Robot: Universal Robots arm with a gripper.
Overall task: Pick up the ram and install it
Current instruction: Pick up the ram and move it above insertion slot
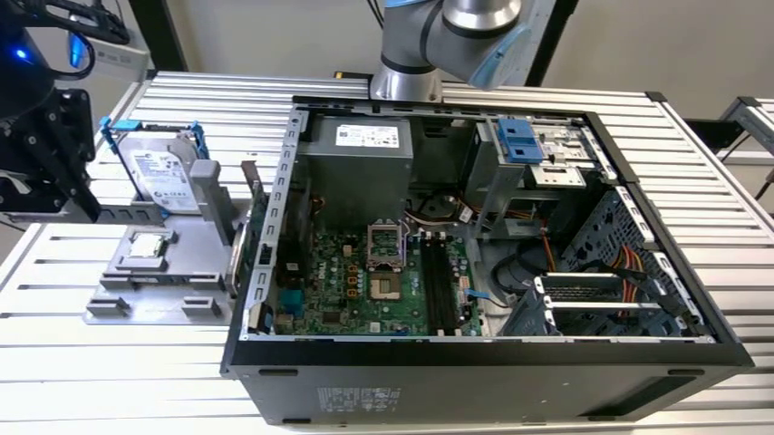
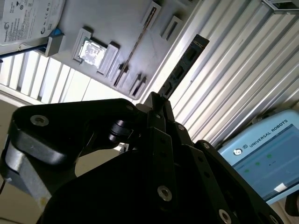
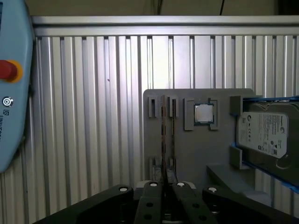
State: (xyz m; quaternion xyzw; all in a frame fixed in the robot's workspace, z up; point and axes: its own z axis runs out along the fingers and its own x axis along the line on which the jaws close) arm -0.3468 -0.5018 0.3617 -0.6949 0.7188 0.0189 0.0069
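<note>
My gripper (image 2: pixel 159 100) is shut on the ram (image 2: pixel 184 65), a dark narrow stick that juts out from between the fingertips over the slatted table. In the first wrist view the gripper (image 3: pixel 166 184) holds the ram (image 3: pixel 163 140) edge-on, lined up over the grey holder (image 3: pixel 196 154). In the exterior view the black gripper (image 1: pixel 49 163) hangs at the exterior view's left, apart from the open computer case (image 1: pixel 484 358). The long black motherboard slots (image 1: pixel 438 285) lie inside that case. Another thin stick (image 1: pixel 250 190) stands in the holder (image 1: pixel 158 294).
The holder also carries a silver hard drive with blue rails (image 1: pixel 163 172) (image 3: pixel 266 133) and a square chip (image 1: pixel 145 245) (image 3: pixel 203 113). A light-blue teach pendant (image 2: pixel 266 154) (image 3: pixel 11 116) lies on the slatted table (image 1: pixel 109 362). The arm's base (image 1: pixel 405 82) stands behind the case.
</note>
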